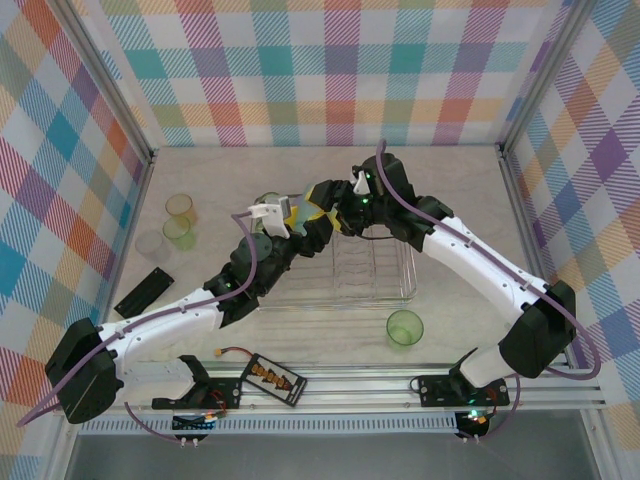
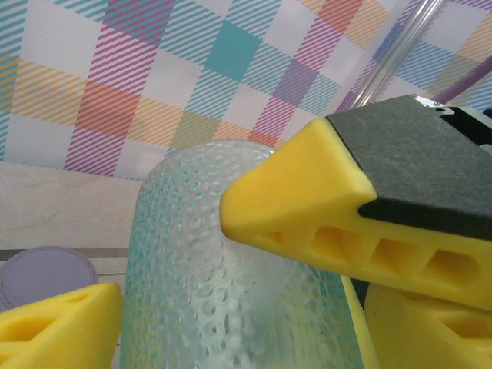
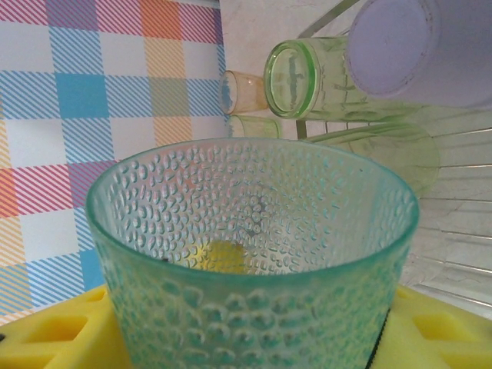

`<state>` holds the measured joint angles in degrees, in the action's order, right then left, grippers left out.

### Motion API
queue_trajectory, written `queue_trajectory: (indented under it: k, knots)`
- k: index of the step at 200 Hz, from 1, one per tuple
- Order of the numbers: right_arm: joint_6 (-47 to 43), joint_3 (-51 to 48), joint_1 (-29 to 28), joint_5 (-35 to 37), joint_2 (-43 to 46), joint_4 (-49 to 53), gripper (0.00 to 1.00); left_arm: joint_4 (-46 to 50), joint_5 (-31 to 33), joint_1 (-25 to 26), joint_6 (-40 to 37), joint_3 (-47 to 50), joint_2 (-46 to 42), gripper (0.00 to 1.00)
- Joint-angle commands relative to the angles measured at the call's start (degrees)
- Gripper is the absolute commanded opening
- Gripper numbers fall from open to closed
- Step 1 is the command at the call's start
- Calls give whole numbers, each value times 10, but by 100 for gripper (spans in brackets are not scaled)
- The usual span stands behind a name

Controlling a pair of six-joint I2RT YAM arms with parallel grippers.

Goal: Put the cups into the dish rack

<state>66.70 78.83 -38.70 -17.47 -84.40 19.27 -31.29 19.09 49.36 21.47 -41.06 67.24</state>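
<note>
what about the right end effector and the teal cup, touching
Touching. Right wrist view: the teal cup sits clamped between the right end effector's yellow fingers, no gap.

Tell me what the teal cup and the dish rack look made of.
The teal cup: likely translucent plastic, maybe glass; dimpled glossy wall, background shows through. The dish rack: open basket of thin shiny wire, seemingly metal.

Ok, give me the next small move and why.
Probably back the left gripper away from the cup: the right gripper grips it by the rack, and the left fingers flank it closely, so lowering it now might snag them.
</note>
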Motion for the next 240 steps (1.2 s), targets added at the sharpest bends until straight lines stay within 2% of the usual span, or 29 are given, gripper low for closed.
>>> queue_trajectory:
  k: [1,48,101,152,218,240]
  knots:
    - [12,13,-2,-22,10,-39,59,-70,-17,2,0,24,-6,82]
    - [53,5,4,-47,13,-90,59,-180,-48,2,-46,83,-23,83]
    - [66,5,4,-67,8,-102,59,-230,-47,3,-82,107,-53,82]
    - [93,-13,4,-74,7,-142,59,-233,-74,3,-105,102,-54,77]
    - [84,-22,4,-63,4,-130,59,-225,-55,2,-119,91,-62,78]
    - [80,-26,3,-55,2,-125,60,-202,-27,3,-110,86,-71,80]
